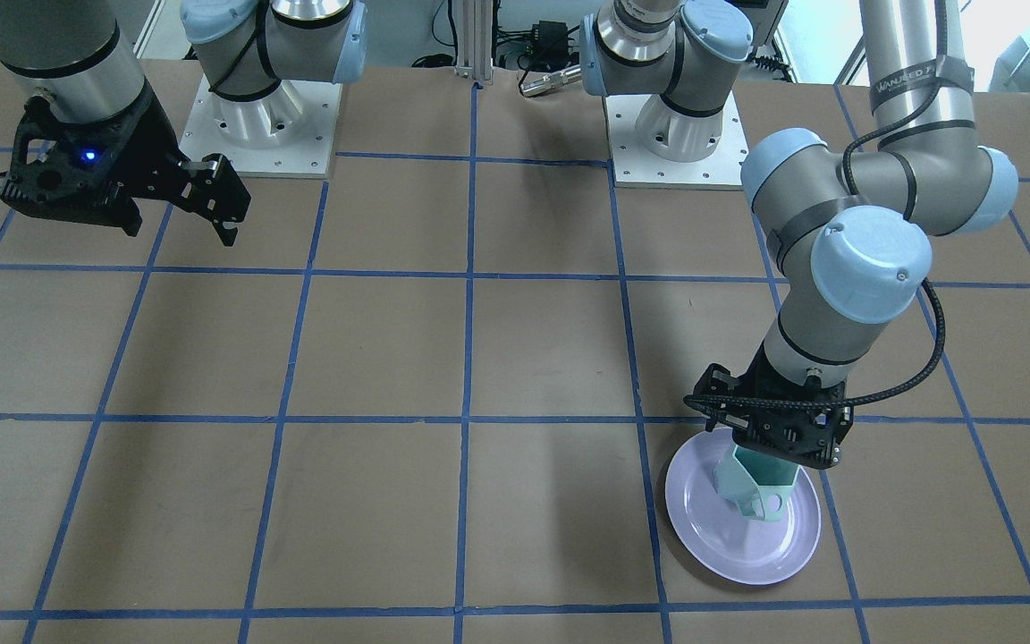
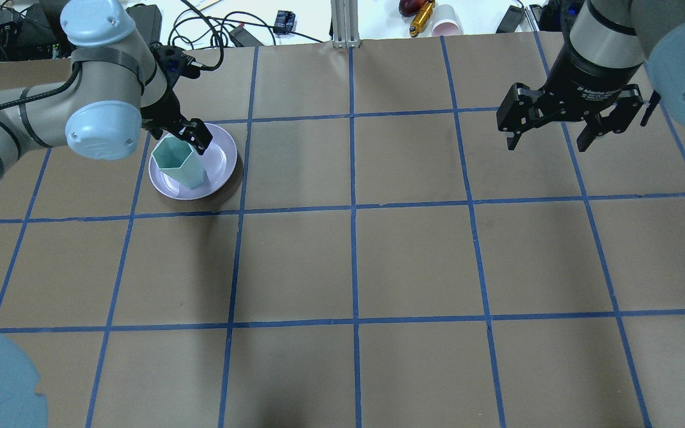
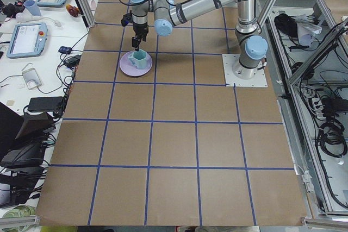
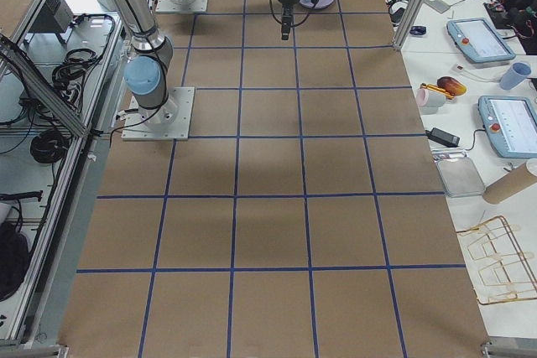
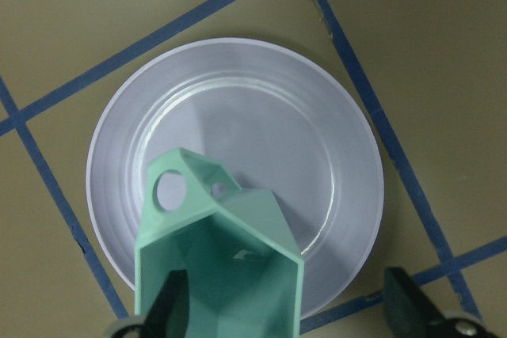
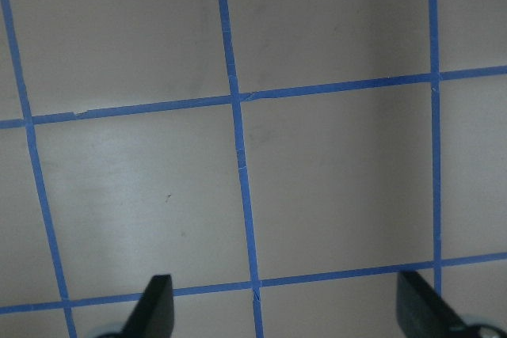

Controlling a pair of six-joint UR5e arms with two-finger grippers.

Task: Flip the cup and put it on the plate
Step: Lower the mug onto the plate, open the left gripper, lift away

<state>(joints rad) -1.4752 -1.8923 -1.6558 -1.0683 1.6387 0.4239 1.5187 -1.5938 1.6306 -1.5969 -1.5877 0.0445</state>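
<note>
The mint-green hexagonal cup (image 2: 179,165) stands mouth up on the lavender plate (image 2: 220,159) at the table's far left. In the left wrist view the cup (image 5: 218,263) shows its teal inside, with its handle pointing away. The plate (image 5: 261,116) lies under it. My left gripper (image 5: 291,306) hangs right over the cup and is open. One finger (image 5: 170,302) is over the cup's mouth and the other is well clear of its side. My right gripper (image 2: 547,141) is open and empty, high over the far right.
The brown table (image 2: 354,261) carries a grid of blue tape. Cables, a controller and a pink cup (image 2: 446,27) lie beyond the far edge. The arm bases (image 1: 260,116) stand on white plates at the robot's side.
</note>
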